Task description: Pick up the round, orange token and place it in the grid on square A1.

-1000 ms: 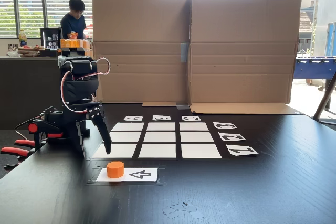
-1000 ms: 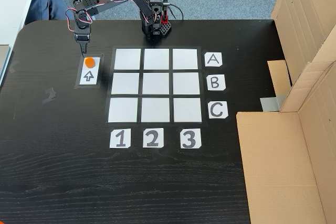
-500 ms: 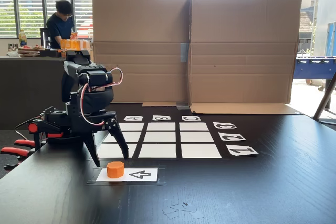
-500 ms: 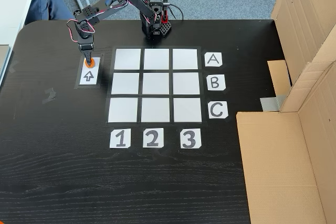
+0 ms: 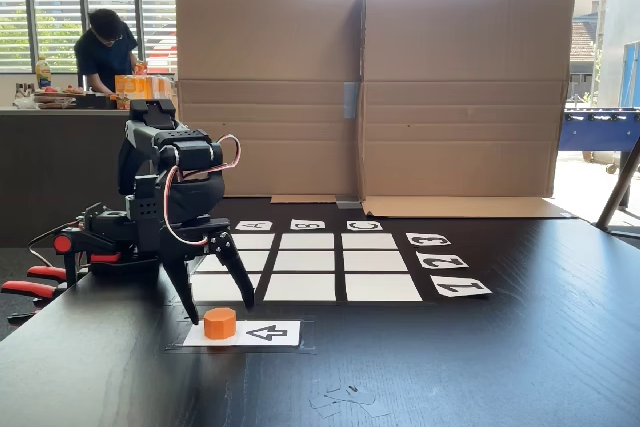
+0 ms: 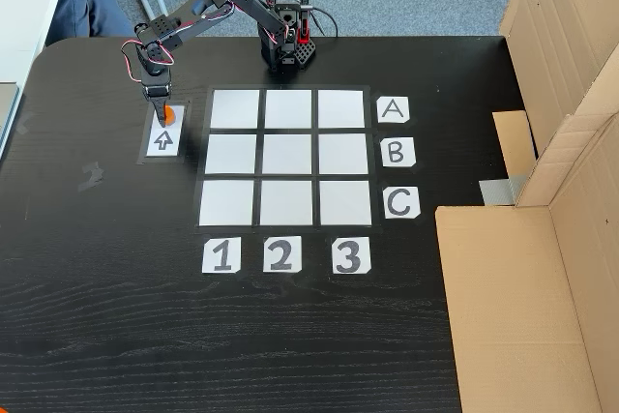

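Note:
The orange token (image 5: 220, 323) stands on a white arrow card (image 5: 268, 333) near the table's front edge in a fixed view. My gripper (image 5: 220, 307) is open, with one fingertip on each side of the token, just above and behind it. In the fixed view from above, the gripper (image 6: 162, 118) covers the left part of the token (image 6: 170, 112). The grid (image 6: 286, 157) lies to the right of the card. Square A1 (image 6: 235, 109) is its top-left cell there. Seen from the front, square A1 (image 5: 210, 288) is the near-left cell, partly behind the fingers.
Label cards A, B, C (image 6: 392, 109) and 1, 2, 3 (image 6: 221, 255) edge the grid. Cardboard walls (image 5: 370, 87) stand behind the table, with flattened cardboard (image 6: 522, 316) at the right. The arm's base (image 6: 287, 41) sits at the table edge. A person (image 5: 105, 47) stands far behind.
The gripper swung over the arrow card, opened wider and came down, so its fingers now flank the token. The person in the background has shifted left.

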You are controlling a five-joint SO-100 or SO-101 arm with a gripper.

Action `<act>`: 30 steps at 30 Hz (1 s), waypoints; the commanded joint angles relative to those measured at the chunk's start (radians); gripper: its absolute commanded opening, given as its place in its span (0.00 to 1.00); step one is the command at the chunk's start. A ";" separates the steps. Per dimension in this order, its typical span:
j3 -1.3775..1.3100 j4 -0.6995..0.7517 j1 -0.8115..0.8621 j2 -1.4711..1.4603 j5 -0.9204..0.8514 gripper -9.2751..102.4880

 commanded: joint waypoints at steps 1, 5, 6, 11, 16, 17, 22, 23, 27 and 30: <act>-0.038 -0.008 -0.017 0.003 0.009 0.34; -0.038 -0.008 -0.021 -0.003 0.012 0.34; -0.038 -0.008 -0.023 -0.005 0.014 0.34; -0.040 -0.008 -0.026 -0.014 0.014 0.34; -0.040 -0.008 -0.026 -0.023 0.014 0.33; -0.040 -0.008 -0.026 -0.025 0.014 0.33; -0.044 -0.009 -0.026 -0.031 0.014 0.33; -0.046 -0.009 -0.025 -0.032 0.014 0.33; -0.057 -0.009 -0.025 -0.043 0.014 0.31; -0.064 -0.009 -0.025 -0.051 0.012 0.30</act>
